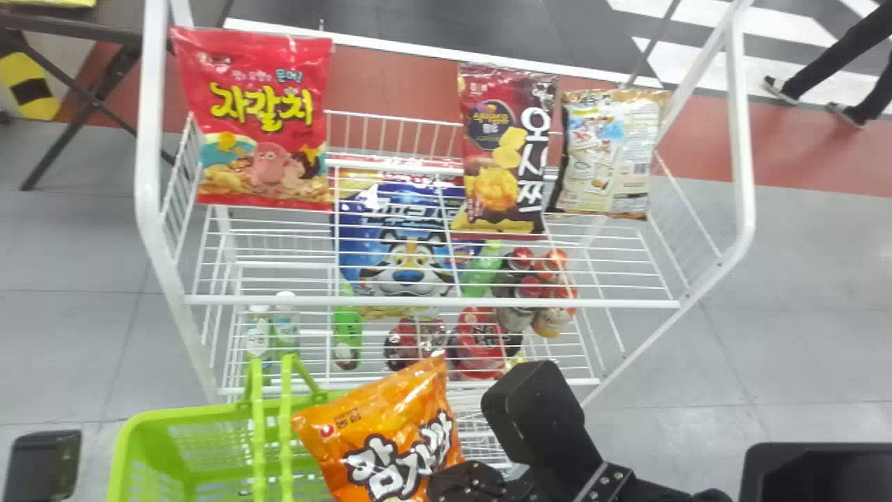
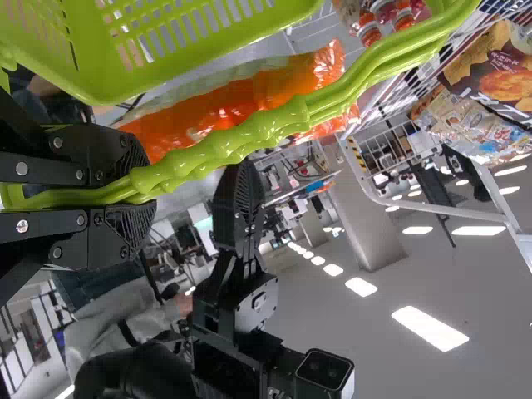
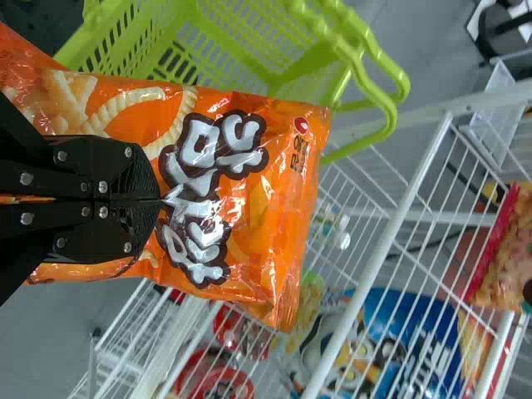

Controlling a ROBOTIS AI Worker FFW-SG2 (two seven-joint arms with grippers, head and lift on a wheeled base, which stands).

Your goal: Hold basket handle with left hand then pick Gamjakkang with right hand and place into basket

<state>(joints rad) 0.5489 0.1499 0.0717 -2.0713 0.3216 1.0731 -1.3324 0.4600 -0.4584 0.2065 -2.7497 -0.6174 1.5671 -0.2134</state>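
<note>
Presently, Gamjakkang bag (image 1: 380, 436): held aloft near the rack (image 1: 432, 302), overlapping the right rim of the basket (image 1: 181, 413) in the head view.
Right end effector (image 3: 160, 199): clamped on the bag.
Left end effector (image 2: 140, 191): closed around the handle (image 2: 237, 141).
Raised handle: the bag could be snagged here if it is lowered too close to the bars.
Right rim: the bag could be dropped outside if it is released before being centred over the opening.
Basket: could be tilted by a push from the bag, since it is steadied by the handle.
Head view: the overlap of bag and rim is given, while the pinch is better shown in the right wrist view.
Left wrist view: the bag is seen edge-on and the handle grip is made plain; in the head view, the printed front is presented instead.
</note>
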